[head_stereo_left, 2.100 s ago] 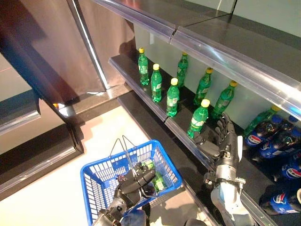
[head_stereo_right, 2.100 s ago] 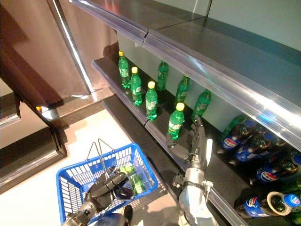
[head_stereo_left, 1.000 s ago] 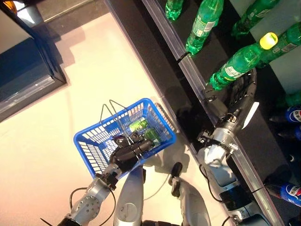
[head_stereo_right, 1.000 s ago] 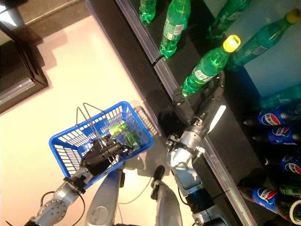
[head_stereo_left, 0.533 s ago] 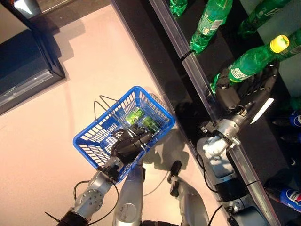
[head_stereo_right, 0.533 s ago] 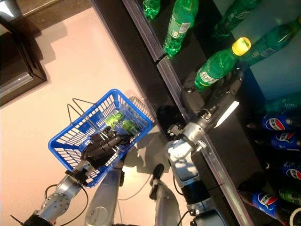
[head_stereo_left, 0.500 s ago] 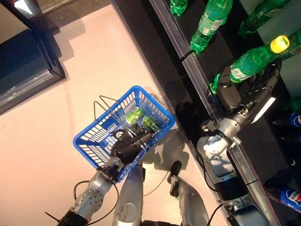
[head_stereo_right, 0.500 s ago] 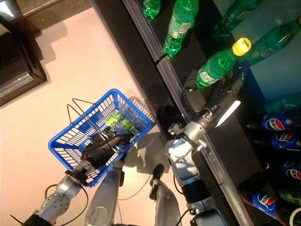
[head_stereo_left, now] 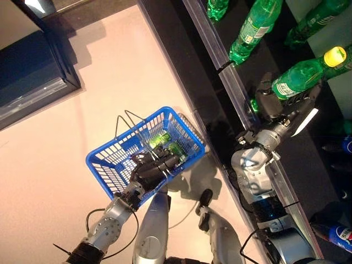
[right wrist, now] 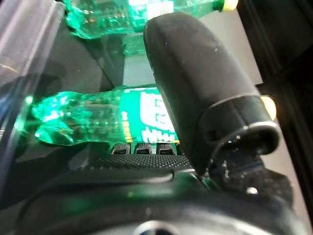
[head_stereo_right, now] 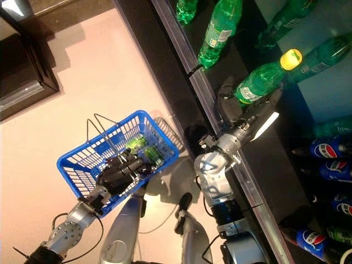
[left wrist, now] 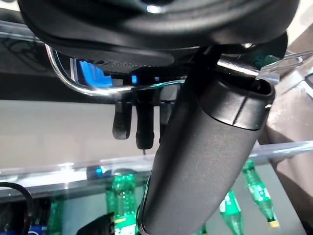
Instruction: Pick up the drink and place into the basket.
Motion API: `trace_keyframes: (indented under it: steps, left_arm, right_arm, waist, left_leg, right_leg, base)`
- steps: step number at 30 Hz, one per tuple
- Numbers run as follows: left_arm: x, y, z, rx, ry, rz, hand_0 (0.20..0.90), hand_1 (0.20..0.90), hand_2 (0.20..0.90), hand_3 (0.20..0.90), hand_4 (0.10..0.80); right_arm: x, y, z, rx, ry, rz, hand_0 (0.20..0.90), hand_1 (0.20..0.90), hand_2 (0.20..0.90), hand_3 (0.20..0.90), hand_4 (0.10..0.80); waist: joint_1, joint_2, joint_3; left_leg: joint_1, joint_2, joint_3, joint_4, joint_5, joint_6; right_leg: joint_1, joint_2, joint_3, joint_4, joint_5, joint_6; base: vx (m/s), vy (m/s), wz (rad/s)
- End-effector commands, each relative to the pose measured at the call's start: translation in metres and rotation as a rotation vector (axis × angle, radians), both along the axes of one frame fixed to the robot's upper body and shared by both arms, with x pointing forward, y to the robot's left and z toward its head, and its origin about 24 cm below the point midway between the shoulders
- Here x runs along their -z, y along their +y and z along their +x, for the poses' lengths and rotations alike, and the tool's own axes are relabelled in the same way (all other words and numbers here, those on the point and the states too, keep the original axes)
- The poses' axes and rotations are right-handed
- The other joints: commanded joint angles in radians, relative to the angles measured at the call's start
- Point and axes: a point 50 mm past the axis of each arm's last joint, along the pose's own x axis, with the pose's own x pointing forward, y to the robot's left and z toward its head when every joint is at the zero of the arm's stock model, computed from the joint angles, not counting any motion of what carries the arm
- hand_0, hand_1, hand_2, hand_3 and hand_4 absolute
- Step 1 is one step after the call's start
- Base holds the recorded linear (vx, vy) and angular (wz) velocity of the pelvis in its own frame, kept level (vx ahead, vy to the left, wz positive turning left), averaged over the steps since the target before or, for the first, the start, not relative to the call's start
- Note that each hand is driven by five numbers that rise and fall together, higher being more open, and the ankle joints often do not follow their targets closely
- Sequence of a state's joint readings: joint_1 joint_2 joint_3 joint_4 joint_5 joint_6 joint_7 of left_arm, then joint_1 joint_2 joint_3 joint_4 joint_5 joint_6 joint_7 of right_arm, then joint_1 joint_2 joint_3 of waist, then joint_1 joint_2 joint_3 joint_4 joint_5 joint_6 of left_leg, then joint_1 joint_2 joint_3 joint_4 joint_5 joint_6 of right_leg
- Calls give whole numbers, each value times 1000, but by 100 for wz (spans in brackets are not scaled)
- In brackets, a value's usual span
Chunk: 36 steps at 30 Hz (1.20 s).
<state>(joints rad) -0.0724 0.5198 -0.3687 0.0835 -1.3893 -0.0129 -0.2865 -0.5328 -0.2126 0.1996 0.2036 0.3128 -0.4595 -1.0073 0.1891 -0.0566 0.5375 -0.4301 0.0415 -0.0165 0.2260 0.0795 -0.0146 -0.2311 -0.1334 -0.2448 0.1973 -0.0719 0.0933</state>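
A robot stands beside a dark shelf (head_stereo_left: 231,93) at three o'clock. Its right hand (head_stereo_left: 270,104) is open around one green bottle (head_stereo_left: 301,73) with a yellow cap, at two o'clock, on the shelf. Three more green bottles stand along the shelf toward twelve o'clock. Its left hand (head_stereo_left: 151,170) is clenched on the wire handle (left wrist: 93,88) of one blue basket (head_stereo_left: 113,159) at the centre, over the pale floor (head_stereo_left: 71,126). Two green bottles lie inside the basket. Blue-labelled dark bottles (head_stereo_right: 324,148) sit at four o'clock.
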Motion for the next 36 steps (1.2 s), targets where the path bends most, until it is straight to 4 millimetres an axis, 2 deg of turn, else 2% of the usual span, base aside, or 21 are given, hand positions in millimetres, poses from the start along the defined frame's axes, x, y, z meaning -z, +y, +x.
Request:
trace_keyframes:
  steps: [1,2,3,12,19,28,36]
  left_arm:
    - [-122,-43,0,256,-644,-174,300,300,300,200,100]
    - [-121,-44,0,258,-636,-174,300,300,300,200,100]
    - [-119,-44,0,260,-626,-173,300,300,300,200,100]
    - [-109,-43,-2,272,-538,-154,300,300,300,200,100]
    - [-100,-41,-6,282,-474,-136,300,300,300,200,100]
    - [-79,-41,-17,295,-368,-131,300,300,300,200,100]
    - [-69,-48,-28,302,-348,-153,300,300,300,200,100]
  right_arm:
    - [-58,-14,-4,-52,-303,-2,705,705,705,672,572]
    - [-55,-14,-3,-62,-291,7,524,524,524,461,361]
    - [-52,-15,-1,-70,-274,18,307,307,307,208,108]
    - [-29,-18,0,-47,-190,62,300,300,300,200,100]
    - [-17,-8,-5,-25,-144,83,300,300,300,200,100]
    - [4,6,-22,-12,-65,79,300,300,300,200,100]
    - [2,20,-45,-116,-94,-15,300,300,300,200,100]
  waist:
    - [11,3,-17]
    - [11,4,-17]
    - [13,4,-17]
    - [32,9,-18]
    - [51,4,-30]
    - [60,-1,-105]
    - [46,9,-140]
  left_leg:
    - [0,7,-77,208,-189,-46]
    - [1,6,-76,218,-195,-46]
    - [4,5,-75,227,-201,-46]
    - [77,5,-62,239,-232,-45]
    - [163,9,-49,207,-230,-50]
    - [282,13,-36,138,-213,-64]
    - [353,15,-33,91,-182,-69]
  right_leg:
    - [32,-82,15,-71,173,86]
    - [34,-83,13,-64,169,86]
    - [38,-84,11,-58,166,86]
    - [92,-95,6,-40,152,117]
    - [151,-87,10,-44,144,134]
    - [216,-73,13,-56,143,145]
    - [241,-69,20,-52,150,150]
  base:
    - [78,15,2]
    - [107,16,3]
    - [110,16,3]
    - [116,-12,4]
    - [118,-24,3]
    - [128,4,7]
    - [64,40,3]
